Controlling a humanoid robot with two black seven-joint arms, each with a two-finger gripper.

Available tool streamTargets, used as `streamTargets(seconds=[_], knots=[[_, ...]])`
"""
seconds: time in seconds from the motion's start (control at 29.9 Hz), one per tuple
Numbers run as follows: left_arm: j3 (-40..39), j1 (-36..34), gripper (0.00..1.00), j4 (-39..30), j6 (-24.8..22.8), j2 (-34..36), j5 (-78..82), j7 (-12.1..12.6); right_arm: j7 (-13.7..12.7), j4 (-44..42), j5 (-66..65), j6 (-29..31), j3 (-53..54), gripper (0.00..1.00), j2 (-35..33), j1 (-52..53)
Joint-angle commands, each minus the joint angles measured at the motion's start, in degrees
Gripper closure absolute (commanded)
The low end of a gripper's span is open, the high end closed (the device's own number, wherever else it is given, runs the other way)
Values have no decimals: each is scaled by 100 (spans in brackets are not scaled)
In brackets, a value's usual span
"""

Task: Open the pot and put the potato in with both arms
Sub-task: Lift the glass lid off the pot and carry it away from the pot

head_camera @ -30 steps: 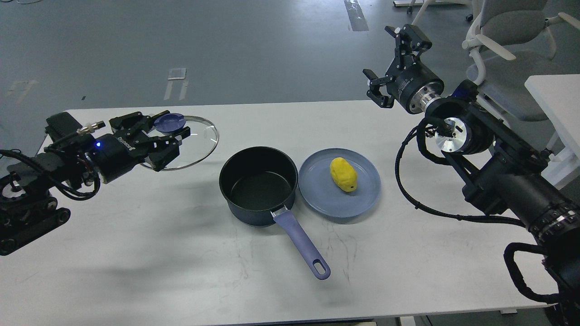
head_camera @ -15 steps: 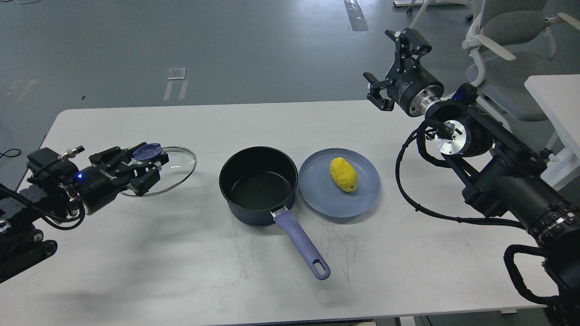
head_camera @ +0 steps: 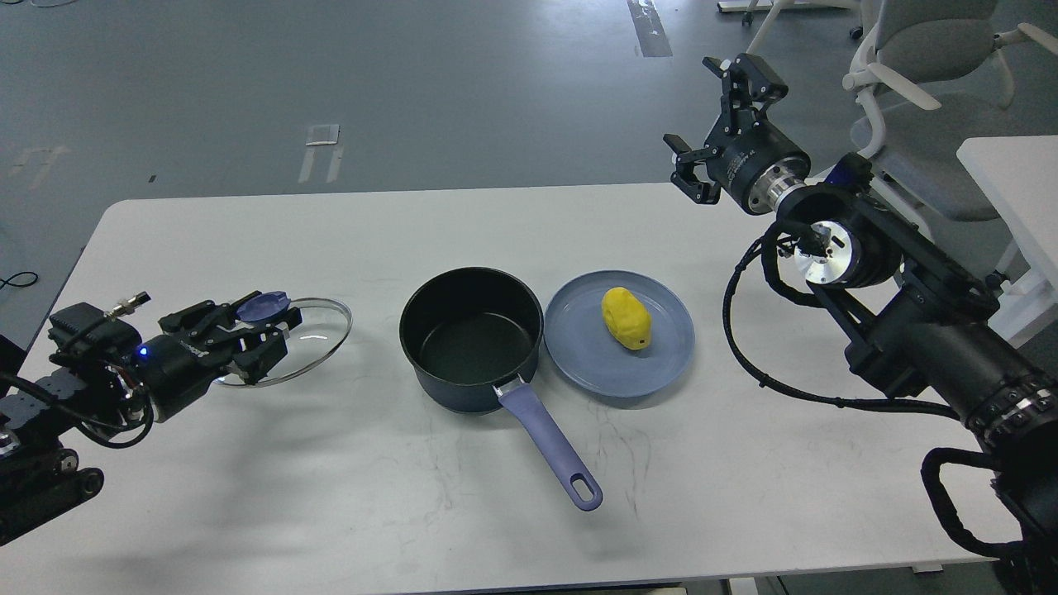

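Observation:
A dark blue pot [head_camera: 472,337] stands open in the middle of the white table, its purple handle pointing to the front right. A yellow potato [head_camera: 626,317] lies on a blue plate [head_camera: 579,359] just right of the pot. My left gripper [head_camera: 263,324] is shut on the blue knob of the glass lid [head_camera: 318,343] and holds it low over the table, left of the pot. My right gripper [head_camera: 717,107] is open and empty, raised high beyond the table's far right edge, well away from the potato.
A grey office chair [head_camera: 926,74] and the corner of a second white table [head_camera: 1012,178] stand at the right. The table's far edge runs behind the pot.
My left gripper has carried the lid down and to the left, towards the table's front left. The right arm has barely moved.

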Motion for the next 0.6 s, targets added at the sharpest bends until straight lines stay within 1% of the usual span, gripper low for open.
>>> streamTargets(seconds=[0.0,0.17,0.5,0.57], knots=[[-13,39,68,280,1,-212,2,0,0,2,0,0,0,0,-12,0],[30,39,67,790,1,-538,19,0,0,19,0,0,0,0,-12,-18],[48,39,67,1072,1,-714,19,0,0,19,0,0,0,0,-12,-35],[48,47,67,1230,1,-810,28,0,0,19,0,0,0,0,-12,-44]])
